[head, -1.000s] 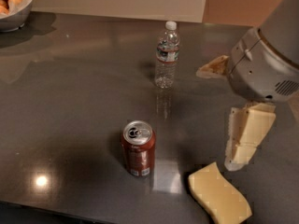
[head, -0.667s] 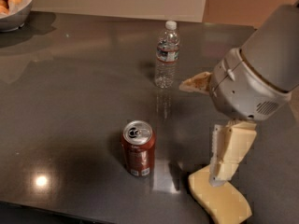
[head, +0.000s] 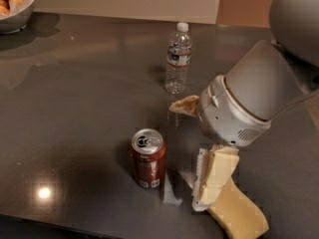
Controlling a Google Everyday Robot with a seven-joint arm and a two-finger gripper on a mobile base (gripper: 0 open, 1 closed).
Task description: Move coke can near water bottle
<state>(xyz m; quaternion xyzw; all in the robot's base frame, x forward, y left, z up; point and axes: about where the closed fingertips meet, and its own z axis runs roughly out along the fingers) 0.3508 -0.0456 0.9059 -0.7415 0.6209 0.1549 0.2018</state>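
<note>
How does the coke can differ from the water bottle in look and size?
The coke can is short, dark red and opaque; the water bottle is taller, slim and clear. The can has a silver top, the bottle a white cap. Both stand upright on the dark table. The gripper, open, hangs beside the can, touching neither.

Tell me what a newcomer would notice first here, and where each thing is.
The big grey arm fills the right side, its gripper low over the dark table with fingers open, just right of the coke can. The coke can stands upright at front centre, apart from the fingers. The water bottle stands upright behind it, toward the table's far edge.
</note>
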